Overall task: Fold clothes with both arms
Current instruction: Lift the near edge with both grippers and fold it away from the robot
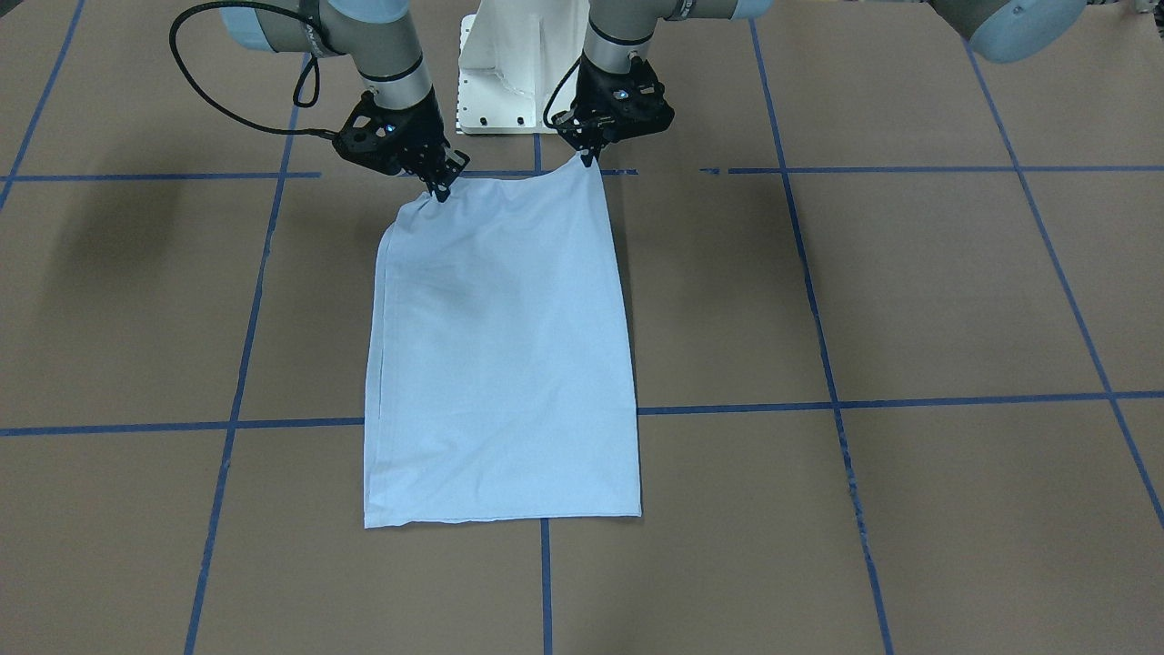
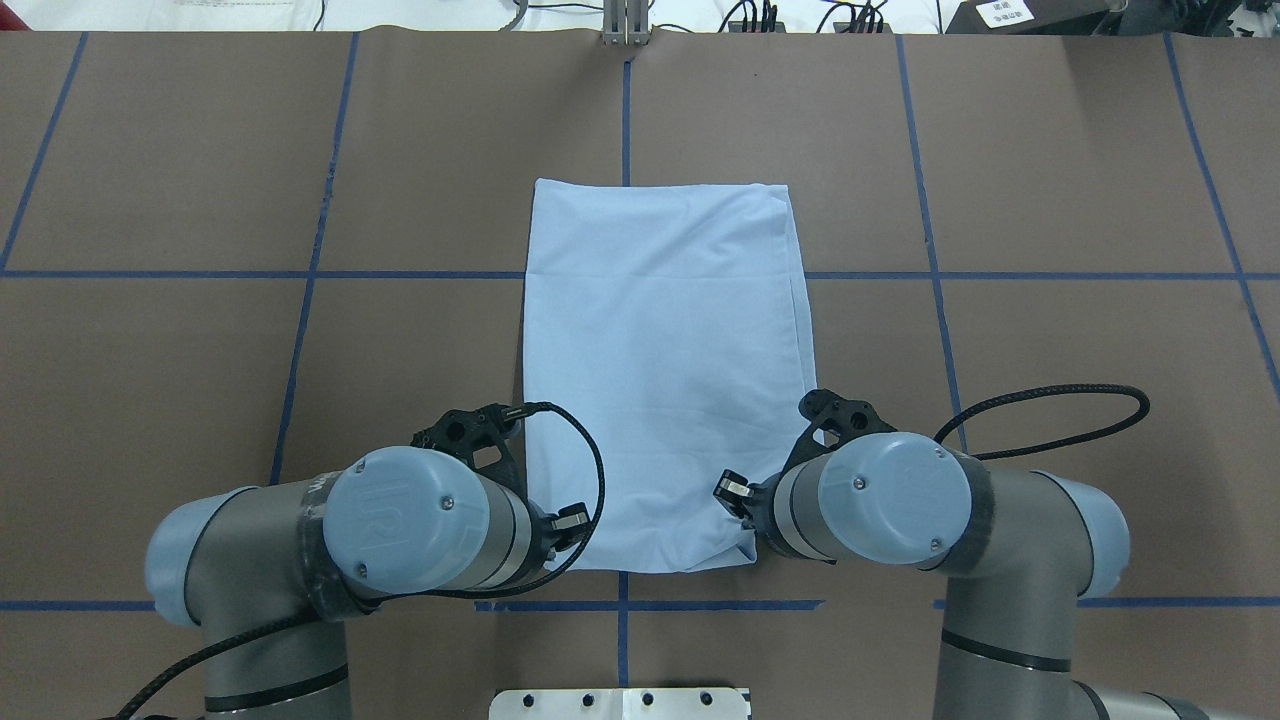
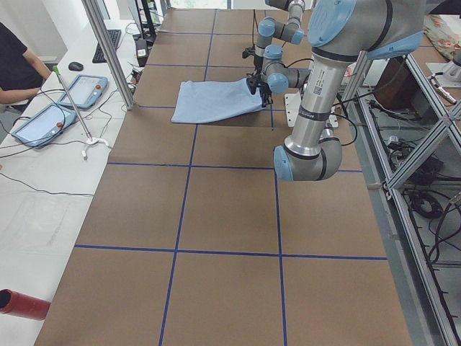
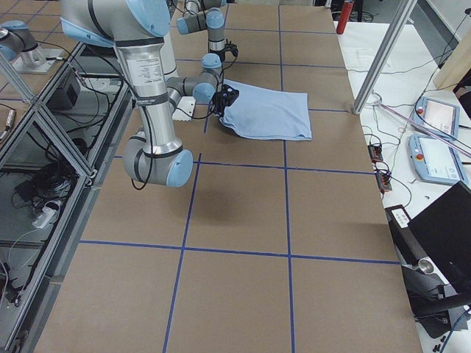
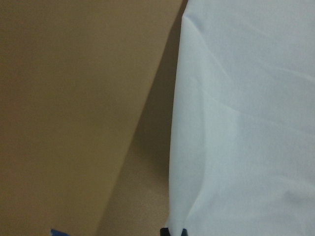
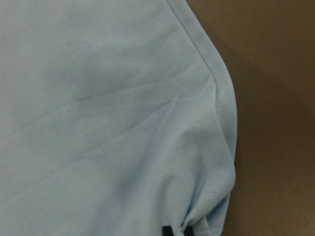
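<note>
The light blue T-shirt [image 1: 500, 355] lies folded into a long narrow rectangle on the brown table; its print and collar are hidden. It also shows in the overhead view [image 2: 660, 370]. My left gripper [image 1: 589, 159] is shut on the shirt's corner nearest the robot base, on that view's left. My right gripper [image 1: 443, 189] is shut on the other near corner. Both corners are raised slightly off the table. The left wrist view shows the fabric [image 5: 246, 123] pinched at the bottom edge. The right wrist view shows a hemmed fold [image 6: 98, 123] bunched at the fingertips.
The white pedestal [image 1: 509, 73] stands just behind the grippers. Blue tape lines [image 1: 546, 582] grid the table. A metal post [image 3: 108, 50], tablets [image 3: 43, 122] and a person's arm are on the side bench. A red cylinder [image 3: 21, 304] lies at the table's end.
</note>
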